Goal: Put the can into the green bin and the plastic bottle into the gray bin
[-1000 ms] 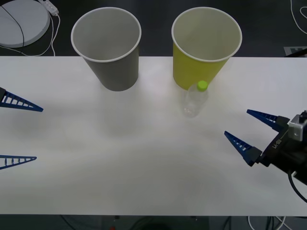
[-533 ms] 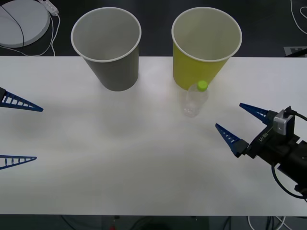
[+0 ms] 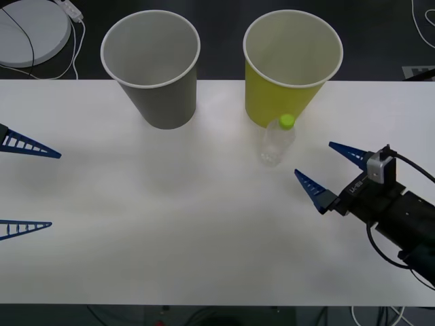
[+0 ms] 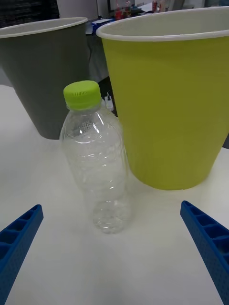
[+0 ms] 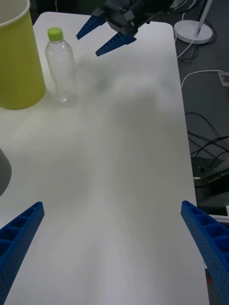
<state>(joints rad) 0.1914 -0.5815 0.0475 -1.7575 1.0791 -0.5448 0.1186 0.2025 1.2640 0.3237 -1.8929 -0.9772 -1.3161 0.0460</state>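
Near the plastic bottle [image 3: 277, 141], right claw [image 3: 321, 167] gapes wide, empty.

The plastic bottle [image 4: 98, 162] stands upright beside the green bin [image 4: 171, 109], gray bin [image 4: 45, 71] behind.

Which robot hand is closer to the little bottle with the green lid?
The right gripper, open, just beside the plastic bottle without touching. The left gripper waits open across the table.

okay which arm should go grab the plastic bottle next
Probably the right: the right gripper is open, close to the plastic bottle and facing it. The left gripper hovers over the table's left end.
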